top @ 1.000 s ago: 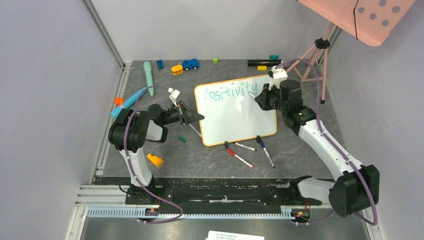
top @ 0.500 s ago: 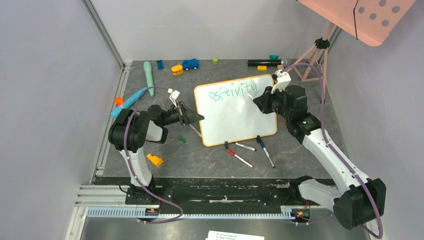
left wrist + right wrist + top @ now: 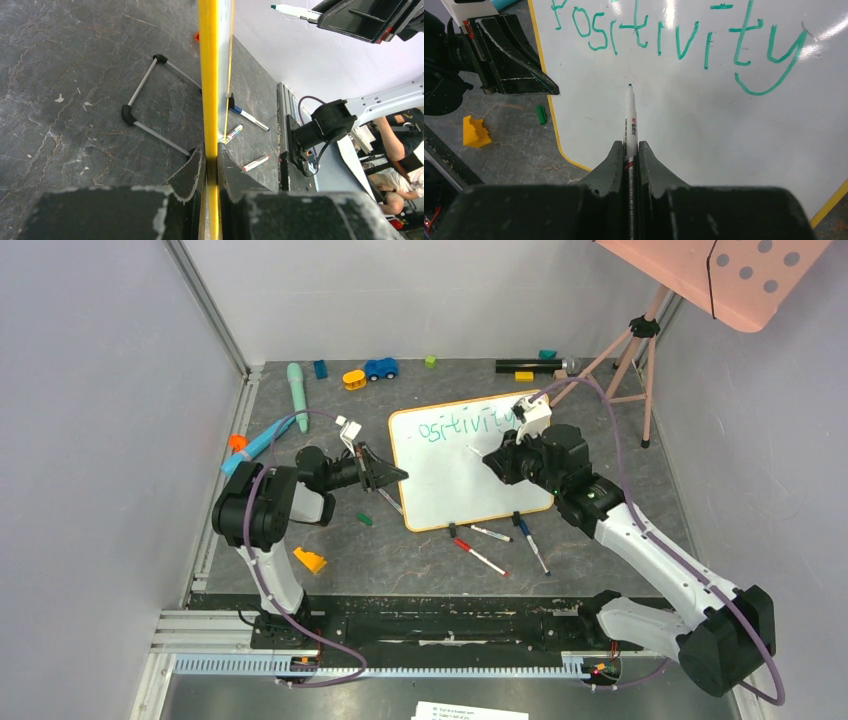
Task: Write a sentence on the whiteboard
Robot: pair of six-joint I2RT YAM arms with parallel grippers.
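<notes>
The whiteboard [image 3: 450, 495] with its orange-yellow frame stands propped up on the dark table. One teal line reading "Positivity" [image 3: 455, 427] runs along its far edge and shows in the right wrist view [image 3: 674, 35]. My left gripper [image 3: 395, 477] is shut on the board's left frame edge [image 3: 208, 75], with a jaw on each side [image 3: 211, 155]. My right gripper [image 3: 500, 460] is shut on a white marker [image 3: 630, 115]. The marker's tip hovers over bare board below the word, left of centre. The marker also shows in the left wrist view [image 3: 295, 11].
Three loose markers [image 3: 480, 557] lie in front of the board near its black clip feet [image 3: 453, 530]. A green cap [image 3: 364, 519] and an orange block [image 3: 309, 560] lie left. Toys [image 3: 381, 368], a teal pen [image 3: 296, 395] and a tripod [image 3: 630, 360] stand at the back.
My right gripper has carried the marker from the end of the word leftward and nearer, over the board's middle. The left gripper and the board have not moved.
</notes>
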